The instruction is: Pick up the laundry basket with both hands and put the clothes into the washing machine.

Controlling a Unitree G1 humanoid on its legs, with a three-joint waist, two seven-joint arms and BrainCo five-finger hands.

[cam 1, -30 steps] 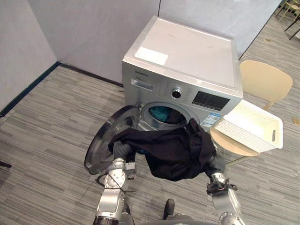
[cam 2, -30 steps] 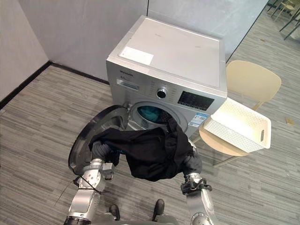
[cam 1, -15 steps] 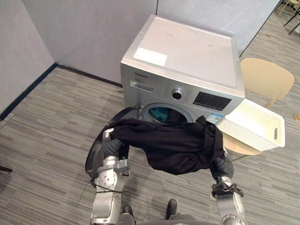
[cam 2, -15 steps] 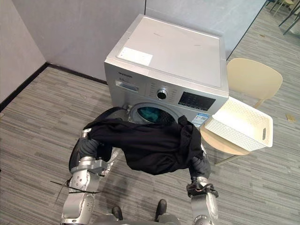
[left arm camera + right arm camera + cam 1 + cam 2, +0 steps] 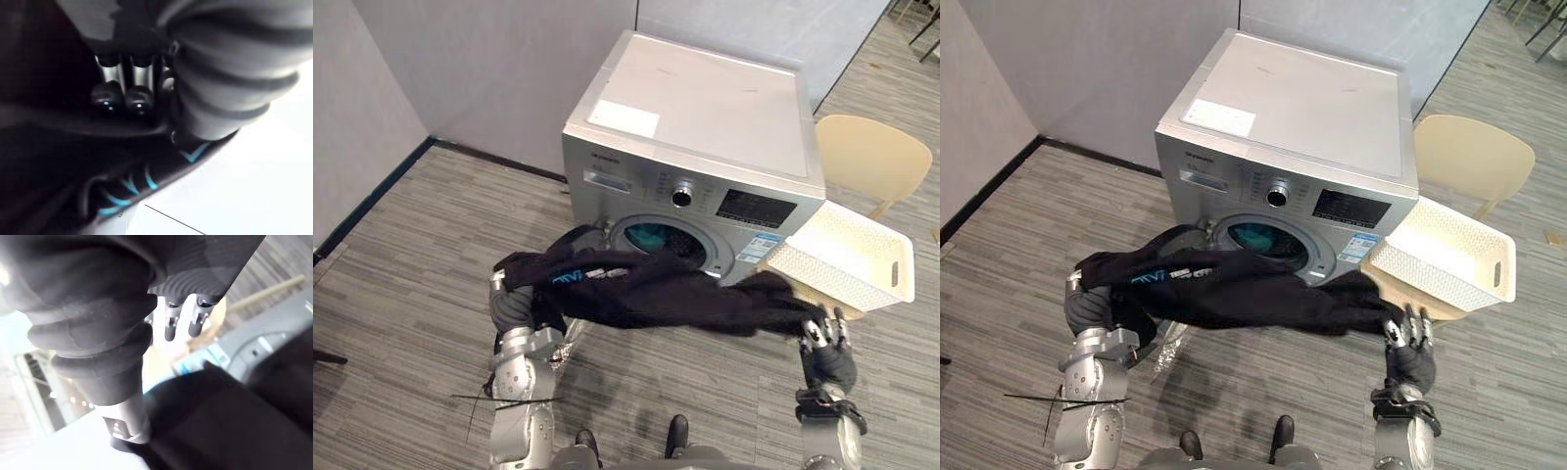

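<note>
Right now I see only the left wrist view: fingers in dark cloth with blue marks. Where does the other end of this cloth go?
Observer: The black garment stretches across to the right hand, near the white basket on the beige chair.
Operator: Is the machine open?
Observer: Yes. Teal cloth shows inside the washing machine, just beyond the garment.

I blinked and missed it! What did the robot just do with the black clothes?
Its left hand and right hand swung apart, pulling the black garment from a hanging bundle into a long band. Washing machine, basket and chair stayed put.
</note>
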